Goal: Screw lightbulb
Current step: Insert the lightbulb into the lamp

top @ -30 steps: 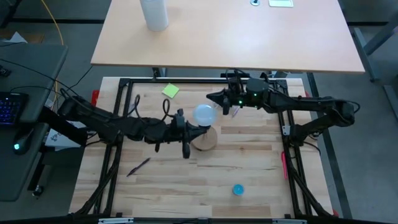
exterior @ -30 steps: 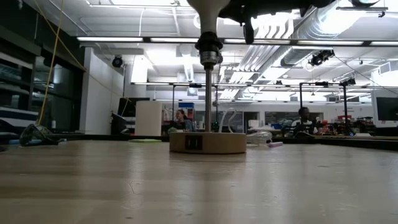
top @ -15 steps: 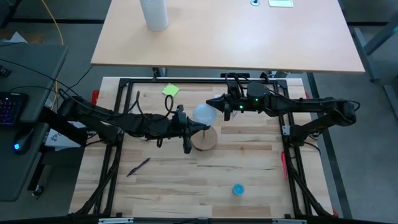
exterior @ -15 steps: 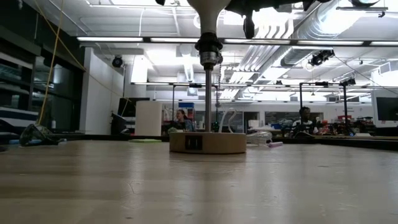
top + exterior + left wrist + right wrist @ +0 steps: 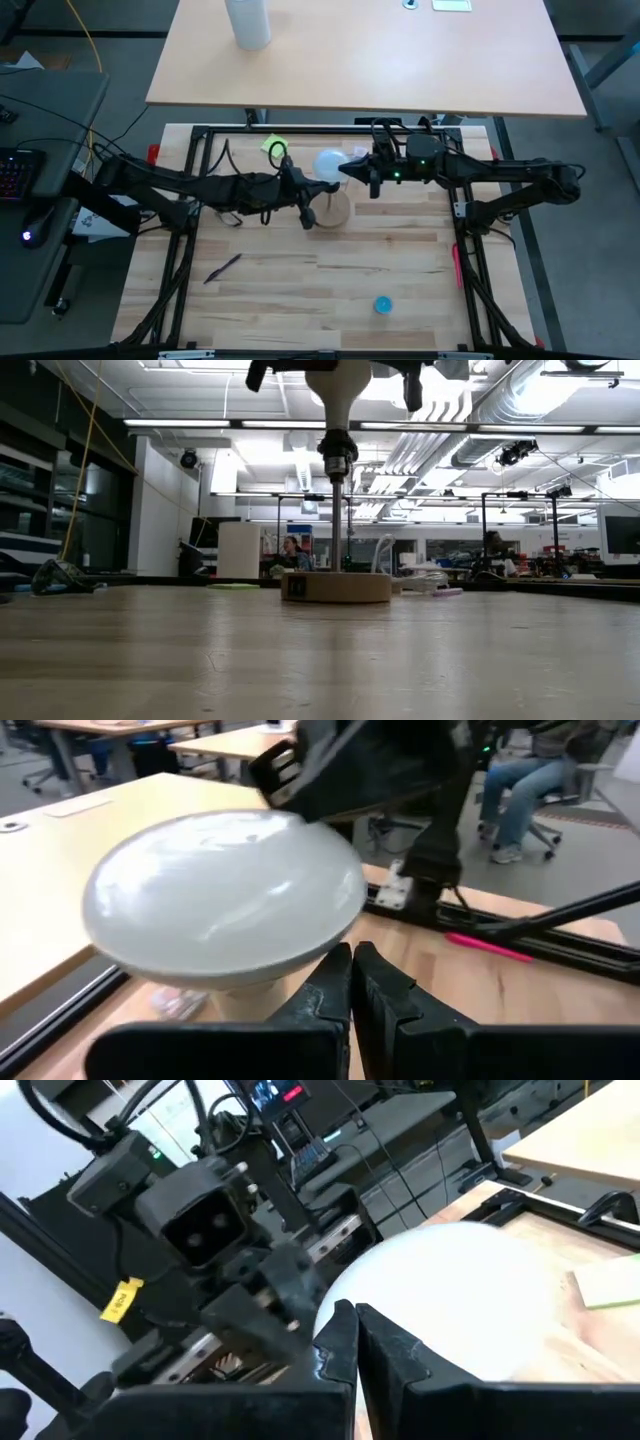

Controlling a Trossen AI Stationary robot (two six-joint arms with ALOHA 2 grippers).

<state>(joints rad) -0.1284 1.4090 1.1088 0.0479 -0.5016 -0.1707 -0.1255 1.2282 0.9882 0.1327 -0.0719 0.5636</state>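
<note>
A: What sits on the left?

B: The left gripper point(image 5: 305, 212) reaches in from nine o'clock, jaws closed on nothing, tips just beside the neck of the lightbulb point(image 5: 329, 166).

A: And the bulb itself?

B: At the centre of the wooden surface point(image 5: 330, 275), upright on a thin post above a round wooden base point(image 5: 336, 210), globe uppermost.

A: The right side?

B: The right gripper point(image 5: 372, 183) comes from three o'clock, jaws also closed and empty, close against the globe. A small blue object point(image 5: 382, 304) lies near five o'clock.
</note>
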